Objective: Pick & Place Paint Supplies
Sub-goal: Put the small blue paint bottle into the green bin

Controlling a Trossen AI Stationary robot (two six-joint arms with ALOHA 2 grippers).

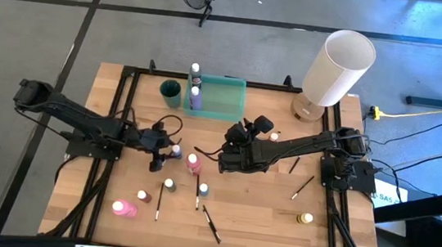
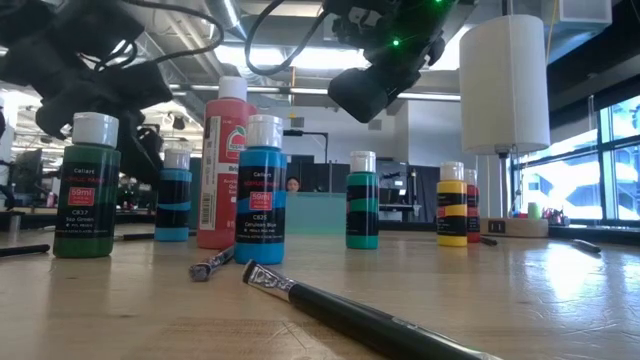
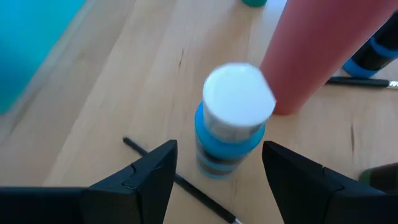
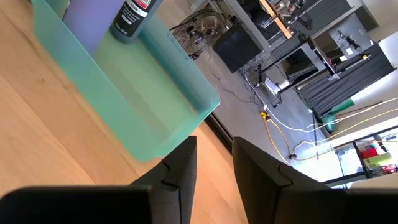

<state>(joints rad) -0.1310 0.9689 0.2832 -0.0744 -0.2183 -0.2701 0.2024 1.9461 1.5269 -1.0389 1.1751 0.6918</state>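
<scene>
left gripper [image 1: 159, 153] hovers low over the middle of the table [image 1: 260, 218], fingers [image 3: 149, 180] spread wide with nothing between them. right in front of it stands a small blue paint bottle [image 3: 231, 121] with a white cap, upright on the wood, just beside a taller pink bottle [image 3: 323, 50]. a thin dark paintbrush [image 3: 180, 183] lies on the table under the gripper. right gripper [image 1: 224, 158] hangs above the table near the centre, fingers [image 4: 180, 171] only a narrow way apart and gripping nothing. ahead of it is the translucent green tray [image 1: 223, 99], and a purple bottle [image 1: 196, 98] lies inside it at one end with a darker bottle [image 1: 195, 75] beside it. more bottles stand scattered on the near half of the table: a bright pink one [image 1: 122, 208] upright, a yellow one [image 1: 305, 219] well off to the right, a green one [image 2: 87, 185] close to the low camera. two more brushes [image 1: 210, 223] lie loose near the front. the white lamp [image 1: 338, 70] sits at the far right corner.
</scene>
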